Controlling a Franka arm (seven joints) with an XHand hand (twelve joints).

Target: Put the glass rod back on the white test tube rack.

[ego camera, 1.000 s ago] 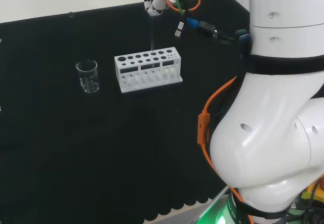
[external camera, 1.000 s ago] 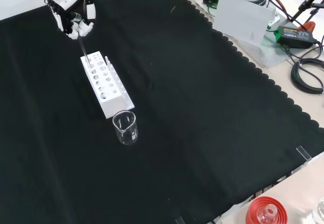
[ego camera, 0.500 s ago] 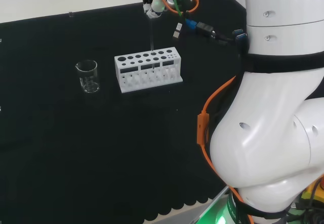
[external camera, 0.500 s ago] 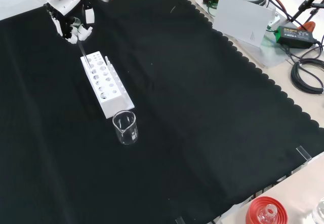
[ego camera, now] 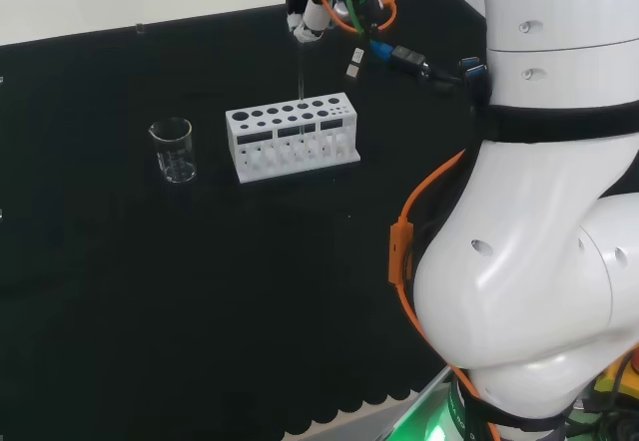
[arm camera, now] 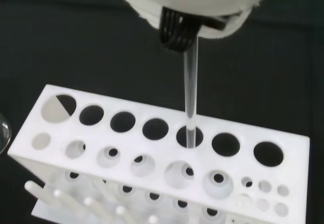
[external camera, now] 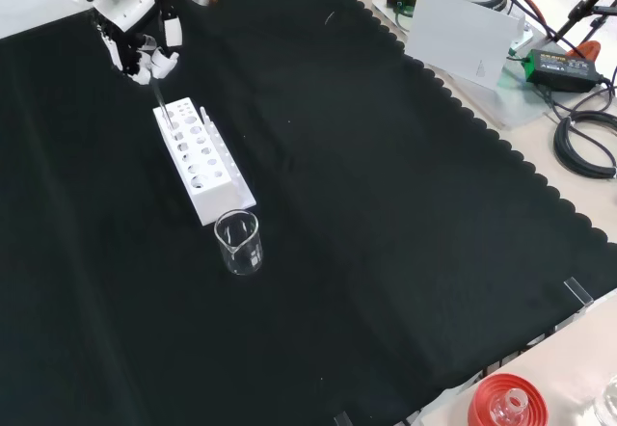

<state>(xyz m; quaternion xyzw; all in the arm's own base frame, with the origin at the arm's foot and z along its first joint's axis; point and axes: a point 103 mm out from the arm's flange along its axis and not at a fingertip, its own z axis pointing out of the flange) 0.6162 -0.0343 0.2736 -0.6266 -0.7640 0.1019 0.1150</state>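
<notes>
One white plastic test tube rack [ego camera: 292,140] with rows of round holes stands on the table [ego camera: 150,281], which we record as covered in black cloth. One thin clear glass rod [arm camera: 190,97] stands upright with its lower end inside a hole of the rack's large-hole row; in the wrist view we see it pass through the hole's rim. In the head view the rod [ego camera: 300,70] rises from the rack's far row, right of the middle. In the front view it [external camera: 161,98] rises from the rack's [external camera: 204,162] far end.

We note the black and white robot hand [external camera: 135,33] directly above that end of the rack, fingers pointing down and gathered round the rod's upper end. In the wrist view a white pad with a black ribbed tip [arm camera: 178,24] sits against the top of the rod. In the head view the robot hand [ego camera: 312,14] is at the top of the frame, above the rack.

One small clear glass beaker [ego camera: 174,150] stands on the cloth to the left of the rack in the head view, apart from it; in the front view the beaker [external camera: 239,242] stands just beside the rack's near end.

One red ribbed ring stand [external camera: 507,402] carrying a clear glass piece sits off the cloth at the front view's lower right edge.
</notes>
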